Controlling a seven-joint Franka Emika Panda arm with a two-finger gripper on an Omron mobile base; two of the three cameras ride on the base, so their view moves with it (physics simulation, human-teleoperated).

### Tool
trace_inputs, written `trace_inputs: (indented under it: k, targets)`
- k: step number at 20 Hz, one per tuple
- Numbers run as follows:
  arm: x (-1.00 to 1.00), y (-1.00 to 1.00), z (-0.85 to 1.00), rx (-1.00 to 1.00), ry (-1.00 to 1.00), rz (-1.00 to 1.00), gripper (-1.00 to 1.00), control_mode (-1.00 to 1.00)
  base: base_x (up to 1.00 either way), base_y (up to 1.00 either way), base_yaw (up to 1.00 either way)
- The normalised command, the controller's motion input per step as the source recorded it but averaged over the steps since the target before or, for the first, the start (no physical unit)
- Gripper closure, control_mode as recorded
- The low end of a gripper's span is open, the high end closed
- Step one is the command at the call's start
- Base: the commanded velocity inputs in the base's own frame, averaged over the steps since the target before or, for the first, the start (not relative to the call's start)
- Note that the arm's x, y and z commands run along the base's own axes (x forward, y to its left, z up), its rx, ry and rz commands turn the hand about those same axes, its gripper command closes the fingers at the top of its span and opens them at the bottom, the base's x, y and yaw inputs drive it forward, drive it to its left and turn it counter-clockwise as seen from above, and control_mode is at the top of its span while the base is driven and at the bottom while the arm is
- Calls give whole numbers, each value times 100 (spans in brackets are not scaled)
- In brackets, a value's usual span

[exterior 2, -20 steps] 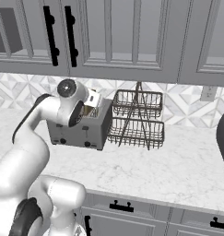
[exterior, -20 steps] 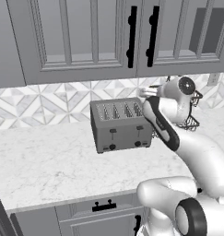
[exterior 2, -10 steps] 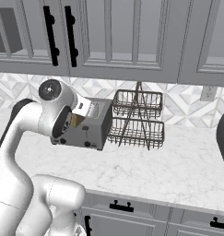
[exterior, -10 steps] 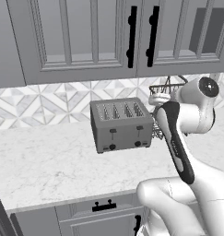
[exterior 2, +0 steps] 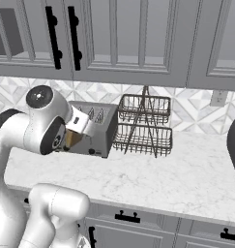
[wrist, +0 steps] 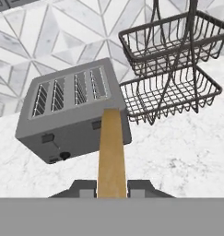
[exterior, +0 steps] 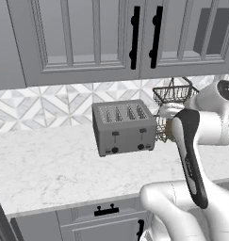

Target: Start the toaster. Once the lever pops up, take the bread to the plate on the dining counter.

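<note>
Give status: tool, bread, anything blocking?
Tool shut on the bread, slice edge-on, out of the toaster. Wire rack beside the toaster. Nothing touching the slice.

The toaster point(exterior: 124, 127) looks like matt grey metal, with dark plastic-looking levers and knobs on its front. The bread point(wrist: 111, 152) has a smooth, flat tan-brown surface without sheen. The basket rack point(exterior 2: 144, 125) is thin dark wire, the counter point(exterior: 50, 169) looks like polished white marble with faint grey veins, and the cabinet doors point(exterior: 92, 37) are matt grey with glossy black handles.
</note>
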Motion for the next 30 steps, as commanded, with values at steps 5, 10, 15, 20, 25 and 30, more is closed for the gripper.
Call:
trace_inputs:
  k: [5,10,15,20,25,30]
  targets:
    - [-29,2,0,0,0,0,100,100,-53,0,-2]
    - [0,0,0,0,0,0,100,100,-100,-12,-28]
    - [0,0,0,0,0,0,100,100,-33,-13,-79]
    - [0,0,0,0,0,0,100,100,0,-11,-92]
    - [0,0,0,0,0,0,100,100,0,-29,-88]
    - [0,0,0,0,0,0,100,100,11,-30,-79]
